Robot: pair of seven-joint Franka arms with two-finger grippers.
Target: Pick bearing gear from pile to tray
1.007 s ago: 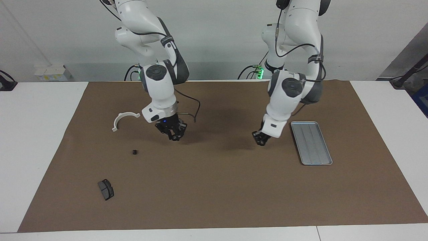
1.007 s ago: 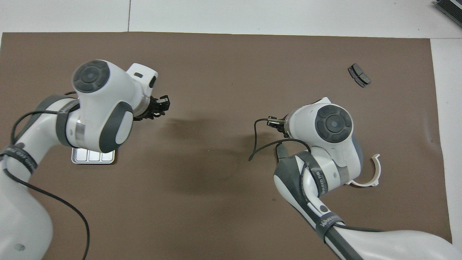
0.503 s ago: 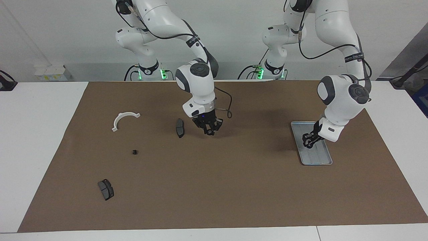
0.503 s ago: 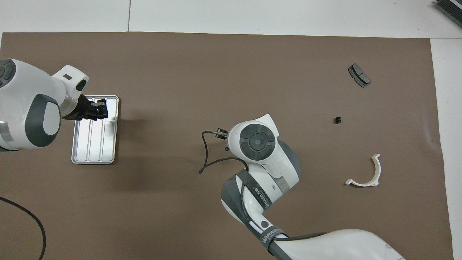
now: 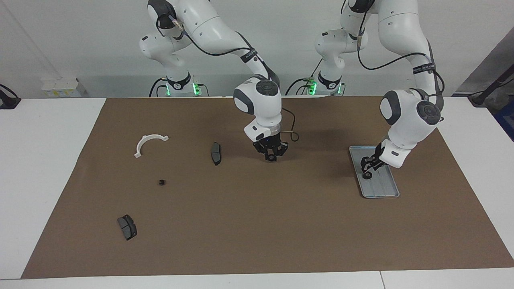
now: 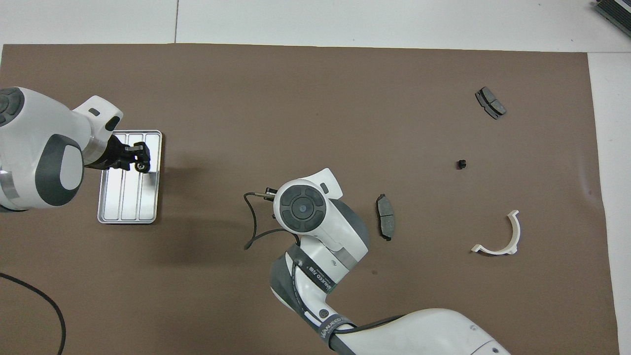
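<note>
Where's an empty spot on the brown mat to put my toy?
Most room: the brown mat strip farthest from the robots, between the corner brake pad and the tray. Crowded: the right arm's end, with bracket, tiny black piece, second brake pad. Right gripper is down mid-mat; left gripper is over the tray.

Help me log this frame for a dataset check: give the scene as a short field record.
left gripper: over the tray, a small black gear at its tips
right gripper: down at the mat, beside a brake pad
tray: toward the left arm's end
loose parts: second brake pad, white bracket, small black piece, toward the right arm's end
</note>
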